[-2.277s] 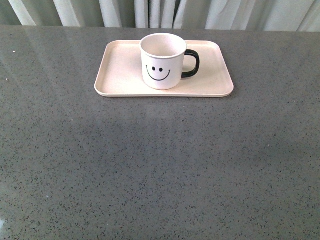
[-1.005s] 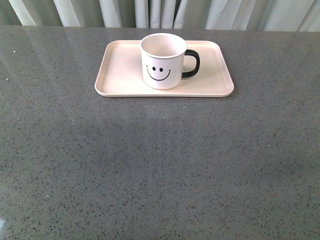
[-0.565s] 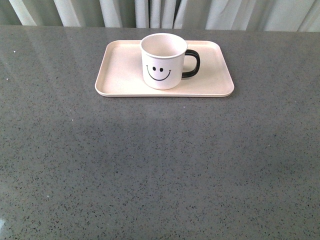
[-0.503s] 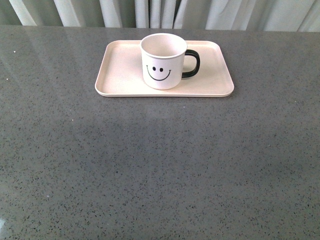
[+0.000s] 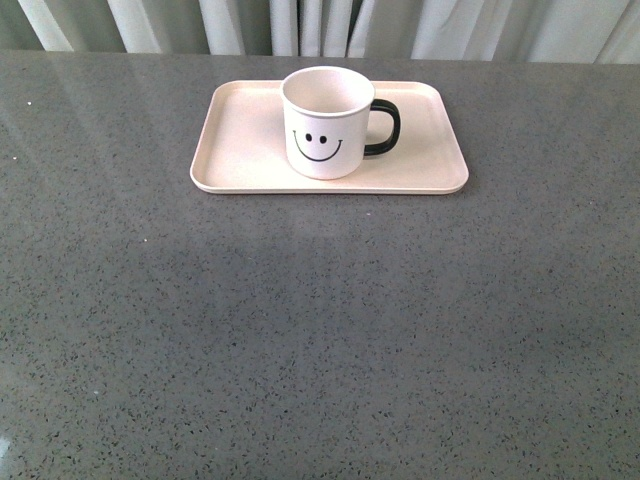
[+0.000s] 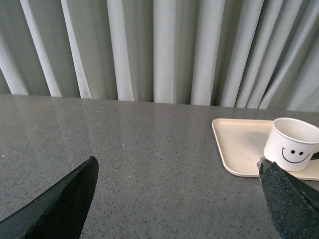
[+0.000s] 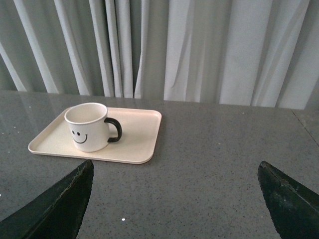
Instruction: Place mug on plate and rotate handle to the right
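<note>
Standing upright on the plate [image 5: 240, 150] in the upper centre of the front view, the mug [image 5: 326, 122] points its handle [image 5: 385, 128] rightward. Both grippers [image 6: 174, 199] [image 7: 174, 199] hang wide and empty, well apart from it. A careless sweep could knock the mug.

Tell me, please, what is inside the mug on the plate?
The mug stands upright on the plate. Its upper inner wall is bare white, with nothing visible in it. Its bottom is covered by the near wall in every view, so a small thing or a little liquid cannot be excluded.
</note>
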Available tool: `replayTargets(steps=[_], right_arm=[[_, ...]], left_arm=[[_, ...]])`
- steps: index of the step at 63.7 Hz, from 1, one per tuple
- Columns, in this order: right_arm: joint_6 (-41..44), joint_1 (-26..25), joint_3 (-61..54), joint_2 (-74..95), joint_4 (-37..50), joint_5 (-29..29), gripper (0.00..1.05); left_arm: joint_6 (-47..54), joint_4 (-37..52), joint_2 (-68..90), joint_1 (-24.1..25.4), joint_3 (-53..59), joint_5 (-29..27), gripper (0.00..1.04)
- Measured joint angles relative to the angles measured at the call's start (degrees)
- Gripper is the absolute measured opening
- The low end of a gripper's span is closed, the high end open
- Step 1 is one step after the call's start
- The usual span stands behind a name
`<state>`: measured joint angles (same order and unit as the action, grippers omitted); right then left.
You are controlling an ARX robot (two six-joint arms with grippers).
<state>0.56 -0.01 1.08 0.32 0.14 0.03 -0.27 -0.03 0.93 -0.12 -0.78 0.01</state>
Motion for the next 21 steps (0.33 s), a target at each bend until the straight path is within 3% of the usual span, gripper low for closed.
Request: replayTargets(steps=[21], right_arm=[[0.00,0.00,0.00,0.00,0.00,0.00,0.96]], left_arm=[[0.00,0.00,-0.02,0.00,0.00,0.00,0.96]])
